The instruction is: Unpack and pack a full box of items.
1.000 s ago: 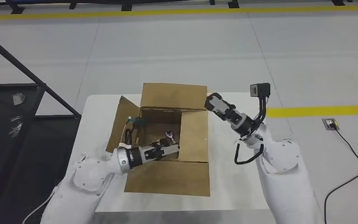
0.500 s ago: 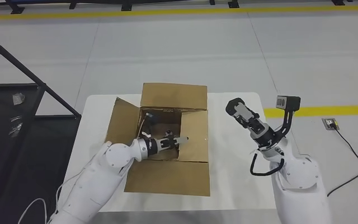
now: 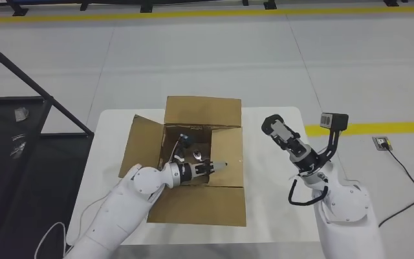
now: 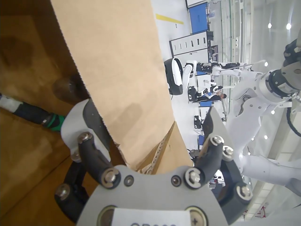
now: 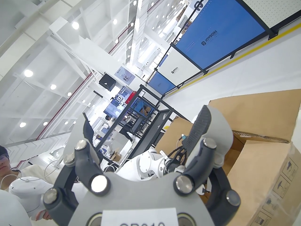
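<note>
So here the cardboard box (image 3: pixel 194 207) sits roughly mid-tabletop (image 3: pixel 272 213) with all its flaps but the right one thrown open, and the far flap reaches out over the far edge. The left gripper (image 3: pixel 217 166) is down at the box's right-hand flap (image 3: pixel 226 155), near that flap's front end. From the left wrist view you can see the jaws are spread wide and straddling the cardboard: one finger (image 4: pixel 87 118) is on the inside of the box, right up against the flap's cut edge, and the other finger (image 4: pixel 214 128) is on the outside with open air around it. So the flap is between them, but it isn't pinched. Down on the box floor, just beyond the inner finger, there's a dark tube-like item (image 4: pixel 30 114) with a green band and a whitish end, lying flat. Next to it is a dark roundish thing (image 4: pixel 63 88), and honestly I can't tell what that is. The right gripper (image 3: pixel 272 123) hangs over the right side of the tabletop toward the far right corner, well apart from the box and tipped upward. Its jaws are wide open too, with nothing in them, and the box is off to one side in its wrist view.
</note>
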